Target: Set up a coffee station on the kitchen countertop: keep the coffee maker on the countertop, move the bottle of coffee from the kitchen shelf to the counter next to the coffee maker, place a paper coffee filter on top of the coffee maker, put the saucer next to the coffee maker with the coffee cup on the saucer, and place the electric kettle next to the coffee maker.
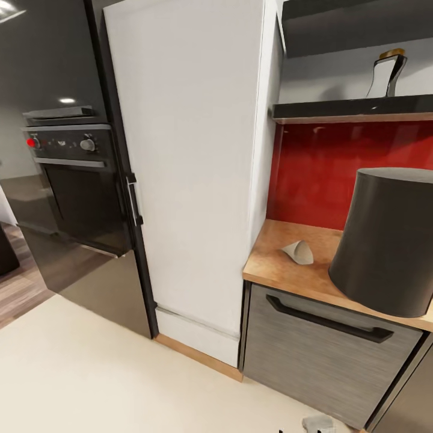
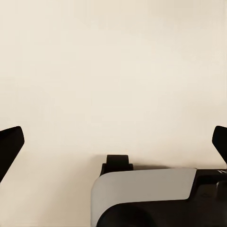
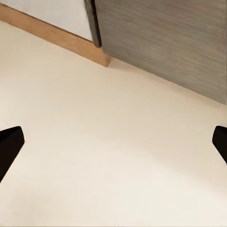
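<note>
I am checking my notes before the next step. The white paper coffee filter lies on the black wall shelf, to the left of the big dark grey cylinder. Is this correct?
Not quite. The paper coffee filter lies on the kitchen countertop, not on the kitchen shelf. The head view shows it there, to the left of the big dark grey cylinder, as you wrote.
</note>
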Controlling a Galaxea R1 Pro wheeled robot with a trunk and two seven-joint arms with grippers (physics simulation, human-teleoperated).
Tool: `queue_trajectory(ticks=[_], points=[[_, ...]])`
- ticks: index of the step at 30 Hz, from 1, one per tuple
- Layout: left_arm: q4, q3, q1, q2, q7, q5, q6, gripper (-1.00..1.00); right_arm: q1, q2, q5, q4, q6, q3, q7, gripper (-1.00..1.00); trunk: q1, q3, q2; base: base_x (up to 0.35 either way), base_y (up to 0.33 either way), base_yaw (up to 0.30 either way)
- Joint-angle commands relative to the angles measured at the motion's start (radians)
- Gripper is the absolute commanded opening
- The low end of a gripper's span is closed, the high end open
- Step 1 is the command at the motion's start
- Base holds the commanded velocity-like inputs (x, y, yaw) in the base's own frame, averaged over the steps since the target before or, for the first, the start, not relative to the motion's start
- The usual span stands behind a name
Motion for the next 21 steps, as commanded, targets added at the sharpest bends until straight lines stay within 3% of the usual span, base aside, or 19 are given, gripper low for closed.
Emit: queue_trajectory(ticks=[1, 5, 12, 14, 21], points=[[-0.001, 0.001, 0.0, 0.0, -0.001, 0.0, -0.002, 1.0, 0.002, -0.001, 0.001, -0.031, -0.005, 0.0, 0.031, 1.0, 0.0, -0.001, 0.0, 0.0, 0.0, 0.0], [-0.001, 0.0, 0.0, 0.0, -0.001, 0.0, -0.002, 1.0, 0.024, -0.001, 0.002, -0.153, -0.009, -0.001, 0.119, 1.0, 0.0, -0.001, 0.0, 0.0, 0.0, 0.0], [-0.001, -0.002, 0.0, 0.0, -0.001, 0.0, -0.002, 1.0, 0.111, -0.002, -0.005, -0.469, 0.009, -0.002, 0.256, 1.0, 0.0, -0.001, 0.0, 0.0, 0.0, 0.0], [-0.001, -0.004, 0.0, 0.0, -0.001, 0.0, -0.002, 1.0, 0.14, -0.002, -0.006, -0.594, 0.048, -0.002, 0.293, 1.0, 0.0, -0.001, 0.0, 0.0, 0.0, 0.0], [-0.001, -0.007, 0.0, 0.0, -0.001, 0.0, -0.002, 1.0, 0.177, -0.002, -0.008, -0.871, 0.184, -0.006, 0.382, 1.0, 0.0, -0.001, 0.0, 0.0, 0.0, 0.0]])
